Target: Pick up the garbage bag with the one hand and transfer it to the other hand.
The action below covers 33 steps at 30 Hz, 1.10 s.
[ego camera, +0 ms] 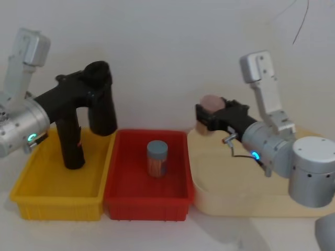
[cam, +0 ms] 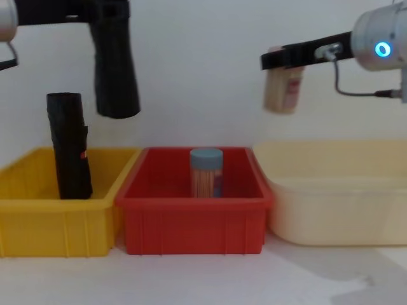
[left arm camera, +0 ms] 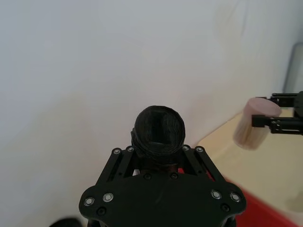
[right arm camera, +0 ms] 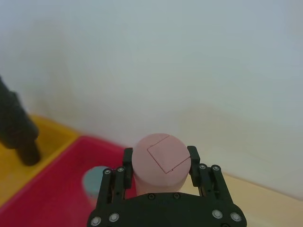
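White wall backs the desk, where the left gripper [ego camera: 98,78] has its fingers closed on the garbage bag [ego camera: 103,112], a plain matte black roll held upright above the yellow bin [ego camera: 52,209] rim, while the right gripper [ego camera: 205,116] fingers clamp a pink-capped cylinder [ego camera: 212,102]

The left pincer [left arm camera: 160,152] was clamped on either side of the garbage bag [left arm camera: 158,128], whose round black end faced the camera. Farther off, the right pincer [left arm camera: 266,109] gripped a pink cylinder [left arm camera: 253,124] over a cream bin [left arm camera: 246,170].
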Each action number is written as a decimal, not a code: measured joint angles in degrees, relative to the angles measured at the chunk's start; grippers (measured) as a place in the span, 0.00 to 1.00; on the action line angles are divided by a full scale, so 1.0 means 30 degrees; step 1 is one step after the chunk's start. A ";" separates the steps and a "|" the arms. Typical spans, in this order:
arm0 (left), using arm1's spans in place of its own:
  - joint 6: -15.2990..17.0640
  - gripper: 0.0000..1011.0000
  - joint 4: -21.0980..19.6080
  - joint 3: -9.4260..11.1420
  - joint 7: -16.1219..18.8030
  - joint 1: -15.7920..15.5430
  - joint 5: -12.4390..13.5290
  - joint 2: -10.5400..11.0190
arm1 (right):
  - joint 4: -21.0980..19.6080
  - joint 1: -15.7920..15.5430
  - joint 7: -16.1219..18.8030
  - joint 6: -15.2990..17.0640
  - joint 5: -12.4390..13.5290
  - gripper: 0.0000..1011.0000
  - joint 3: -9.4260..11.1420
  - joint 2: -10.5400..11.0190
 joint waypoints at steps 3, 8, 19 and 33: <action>-0.0318 0.35 0.0820 0.0437 -0.0617 -0.0789 -0.0117 -0.0386 | -0.0198 -0.0038 -0.0495 0.0033 -0.0174 0.66 0.0406 0.0103; -0.0905 0.35 0.2237 0.1069 -0.1602 -0.1923 -0.0273 -0.1055 | -0.0352 -0.0091 -0.1028 0.0089 -0.0381 0.66 0.0887 0.0221; -0.3104 0.35 0.7458 0.2518 -0.4291 -0.5178 -0.0676 -0.3368 | -0.0249 -0.0181 -0.2571 0.0320 -0.1039 0.66 0.2499 0.0732; -0.7929 0.35 1.9132 0.3978 -0.8749 -1.1048 -0.2184 -0.7490 | 0.0415 -0.0148 -0.2643 0.1149 -0.1298 0.78 0.3538 0.1561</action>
